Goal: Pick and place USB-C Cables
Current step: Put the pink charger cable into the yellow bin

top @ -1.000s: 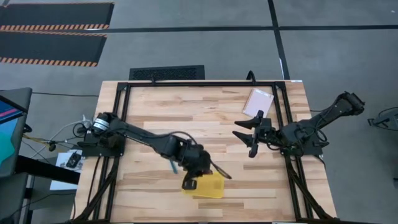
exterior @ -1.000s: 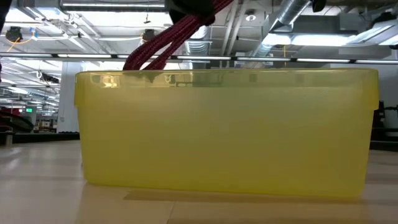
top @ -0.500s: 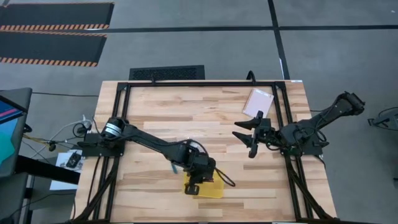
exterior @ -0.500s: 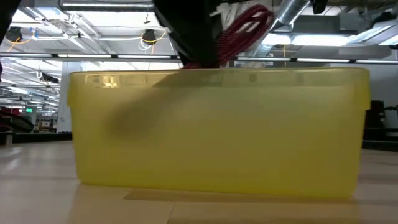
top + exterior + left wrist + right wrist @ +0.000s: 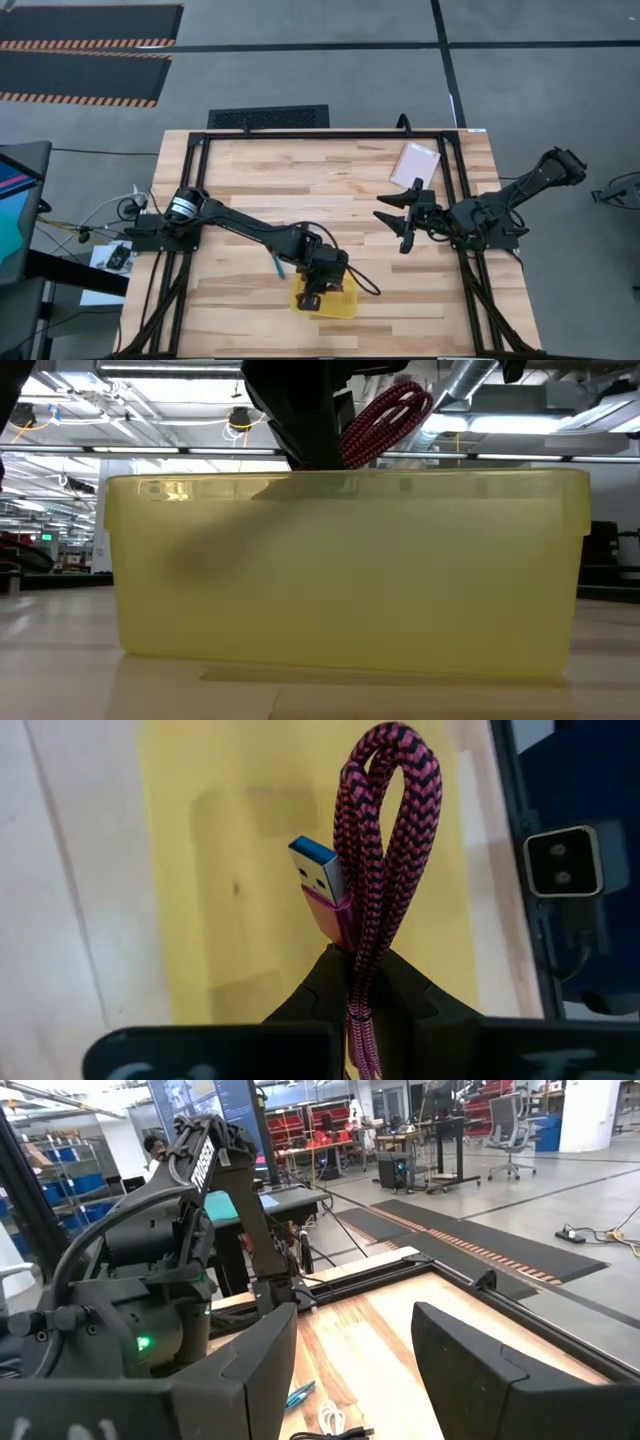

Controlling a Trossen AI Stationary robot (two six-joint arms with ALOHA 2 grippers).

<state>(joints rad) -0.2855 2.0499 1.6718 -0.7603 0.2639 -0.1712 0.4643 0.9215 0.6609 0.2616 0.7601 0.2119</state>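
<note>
- We see the left gripper (image 5: 352, 982) over the yellow tray (image 5: 345, 305) near the counter's (image 5: 250, 170) front edge, fingers clamped on the dark red cable (image 5: 385, 840).
- Braided and limp, it likely flops; we judge mid-bundle holds best.
- The right gripper (image 5: 398, 216) waits, fingers spread.

yellow tray (image 5: 200, 870) floor bare — walls surround it

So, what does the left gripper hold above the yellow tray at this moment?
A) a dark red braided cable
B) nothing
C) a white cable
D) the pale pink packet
A: the left gripper is shut on the dark red braided cable, folded in a loop, over the yellow tray.
</note>
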